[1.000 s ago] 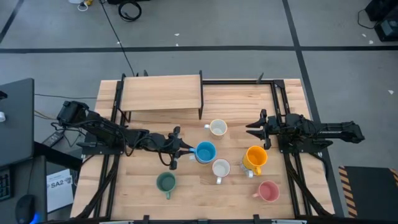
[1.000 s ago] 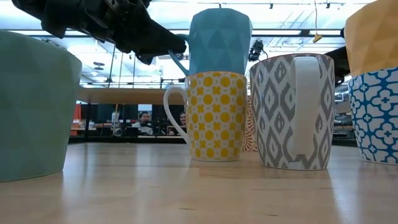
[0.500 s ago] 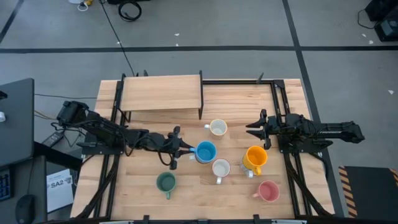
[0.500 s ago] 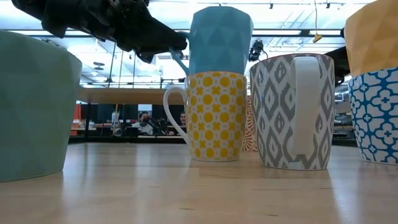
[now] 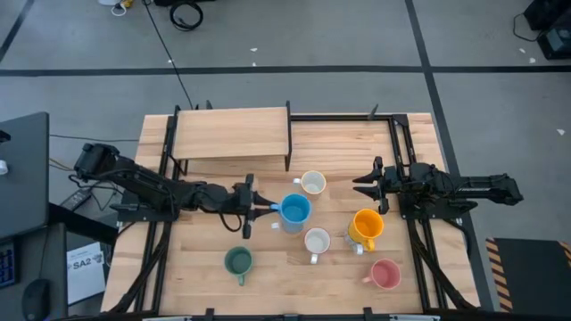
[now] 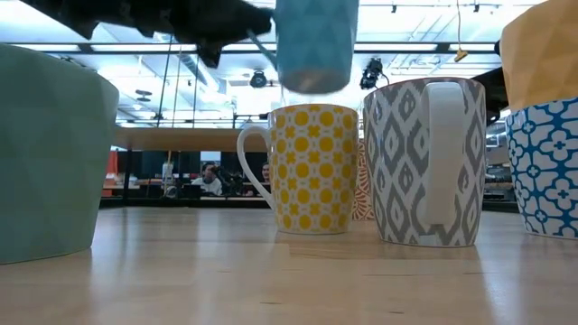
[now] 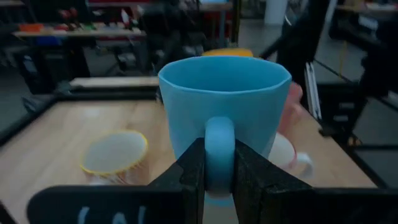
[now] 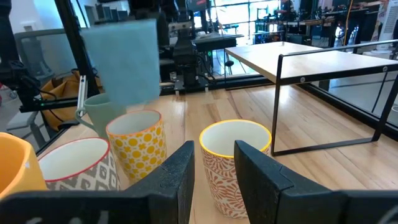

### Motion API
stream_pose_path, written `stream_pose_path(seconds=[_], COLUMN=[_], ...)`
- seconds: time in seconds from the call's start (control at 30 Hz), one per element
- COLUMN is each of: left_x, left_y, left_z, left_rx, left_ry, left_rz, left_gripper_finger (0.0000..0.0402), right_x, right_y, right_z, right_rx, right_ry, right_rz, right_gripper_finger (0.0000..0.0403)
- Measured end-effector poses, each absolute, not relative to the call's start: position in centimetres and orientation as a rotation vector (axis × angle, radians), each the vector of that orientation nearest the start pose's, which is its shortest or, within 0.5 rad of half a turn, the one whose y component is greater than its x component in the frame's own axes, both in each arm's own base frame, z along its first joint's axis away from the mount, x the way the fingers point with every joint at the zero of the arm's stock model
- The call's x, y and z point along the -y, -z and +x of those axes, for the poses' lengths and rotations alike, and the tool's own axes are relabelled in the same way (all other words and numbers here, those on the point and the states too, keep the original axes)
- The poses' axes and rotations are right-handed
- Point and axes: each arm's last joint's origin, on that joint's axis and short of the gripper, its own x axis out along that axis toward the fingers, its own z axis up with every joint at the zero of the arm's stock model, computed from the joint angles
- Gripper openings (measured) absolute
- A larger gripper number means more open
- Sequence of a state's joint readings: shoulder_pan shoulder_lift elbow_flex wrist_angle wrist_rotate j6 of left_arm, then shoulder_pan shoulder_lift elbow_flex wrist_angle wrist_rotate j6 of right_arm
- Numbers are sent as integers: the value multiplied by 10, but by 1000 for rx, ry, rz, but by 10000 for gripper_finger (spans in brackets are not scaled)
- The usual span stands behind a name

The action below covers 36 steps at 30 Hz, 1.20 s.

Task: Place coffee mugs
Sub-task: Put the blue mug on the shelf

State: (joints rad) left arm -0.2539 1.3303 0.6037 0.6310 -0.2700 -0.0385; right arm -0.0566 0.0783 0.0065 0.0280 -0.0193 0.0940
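One blue mug [image 5: 295, 210] hung upright in the air, its mouth up and its handle turned toward the left gripper [image 5: 260, 209], which pinched that handle. We saw it above the yellow-dotted mug [image 6: 313, 168], mid-table. The left arm reached in level; the right gripper [image 5: 367, 185] waited, slightly spread.

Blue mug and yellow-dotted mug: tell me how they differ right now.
The blue mug is plain blue; the yellow-dotted mug is white with yellow circles. The blue mug hangs in the air, while the yellow-dotted mug stands on the table. The left gripper is shut on the blue mug's handle; nothing grips the yellow-dotted mug. Both are upright, open side up, each with a side handle.
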Motion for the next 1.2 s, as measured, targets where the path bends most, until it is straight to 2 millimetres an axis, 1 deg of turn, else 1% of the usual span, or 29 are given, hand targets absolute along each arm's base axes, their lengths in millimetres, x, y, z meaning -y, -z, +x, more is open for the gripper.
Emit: stream_pose_path(seconds=[0.2,0.37,0.53,0.77,0.97,1.2], left_x=[55,47,37,21,2,-16], left_y=[-257,-277,-294,-315,-323,-322], left_z=[253,234,209,166,128,90], left_rx=[-21,17,17,9,-2,-25], left_ry=[-122,-226,-361,-564,-680,-809], left_rz=[42,78,127,197,198,200], left_gripper_finger=[56,56,56,56,56,56], right_x=[5,5,5,5,5,5], right_y=[-162,-162,-162,-162,-162,-162], right_z=[102,102,102,102,102,102], right_rx=[-42,-42,-42,-42,-42,-42], right_ry=[39,39,39,39,39,39], right_rz=[96,96,95,96,95,95], right_gripper_finger=[119,119,119,119,119,119])
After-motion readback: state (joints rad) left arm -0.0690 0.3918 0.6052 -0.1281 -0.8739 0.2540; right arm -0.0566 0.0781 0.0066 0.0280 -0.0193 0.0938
